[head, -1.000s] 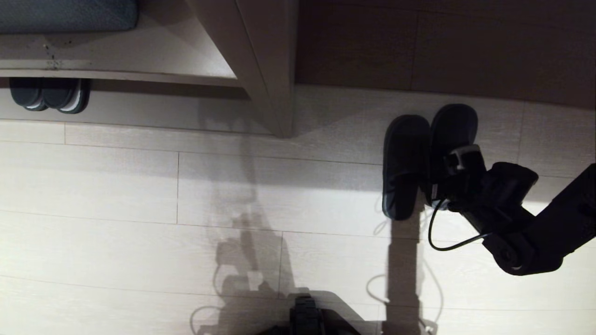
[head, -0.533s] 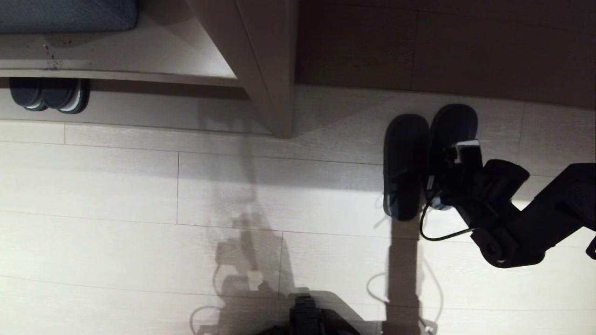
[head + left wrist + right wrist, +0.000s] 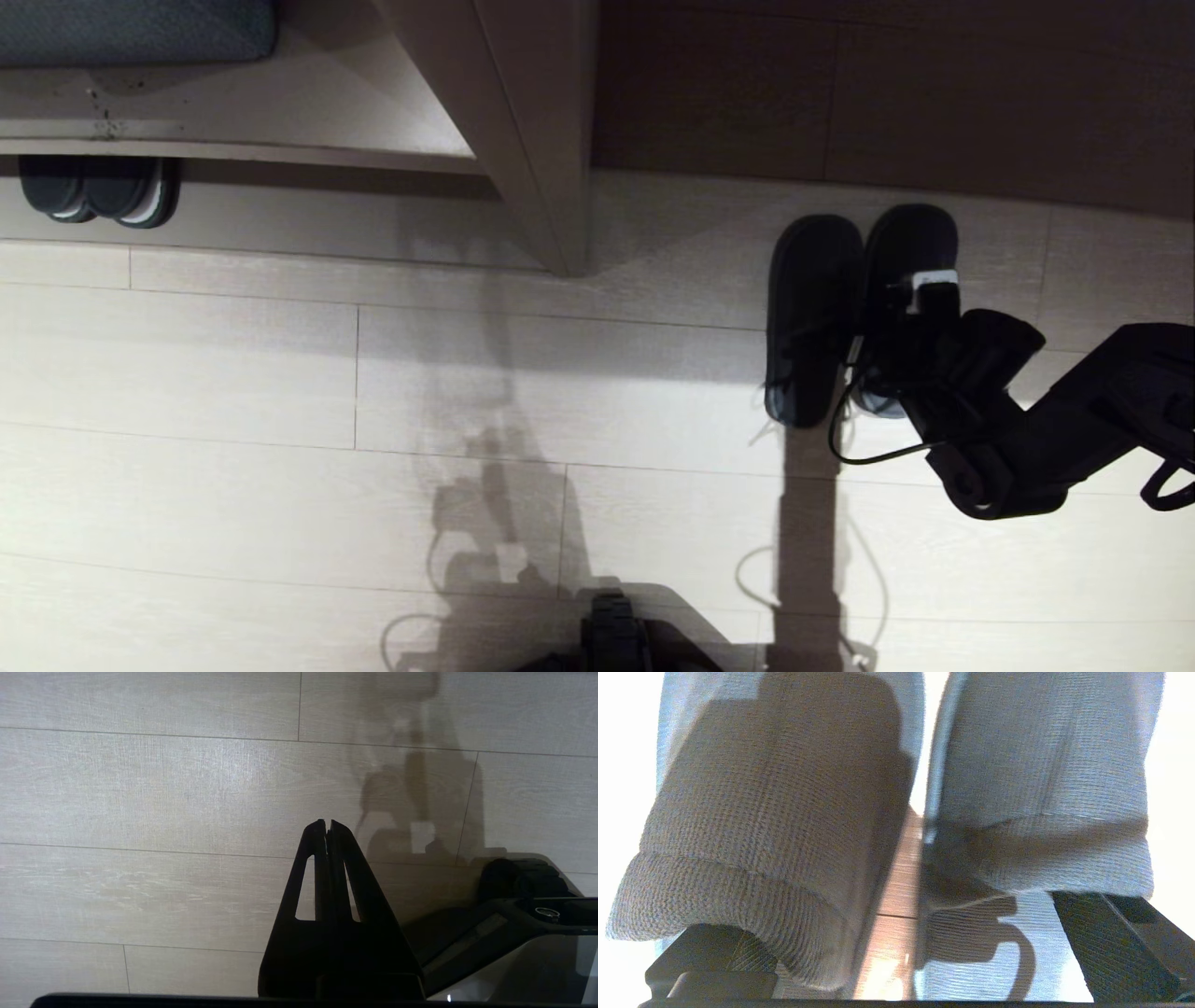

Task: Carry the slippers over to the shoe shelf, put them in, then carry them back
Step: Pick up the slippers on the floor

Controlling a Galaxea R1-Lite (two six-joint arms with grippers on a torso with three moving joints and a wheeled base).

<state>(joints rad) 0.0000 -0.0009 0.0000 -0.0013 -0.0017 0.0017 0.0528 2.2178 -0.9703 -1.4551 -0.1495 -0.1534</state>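
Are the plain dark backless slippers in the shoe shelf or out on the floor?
Out. The dark backless slippers lie side by side on the pale plank floor, right of the beige wood-grain shoe shelf.

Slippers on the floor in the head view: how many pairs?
2. The slippers lie side by side at the right gripper; another dark pair sits half hidden under the beige furniture, upper left.

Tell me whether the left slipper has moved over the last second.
Yes. The left slipper has slid slightly toward the dark wall panel; its heel sits nearer that panel, measured against the unmoved floor seams.
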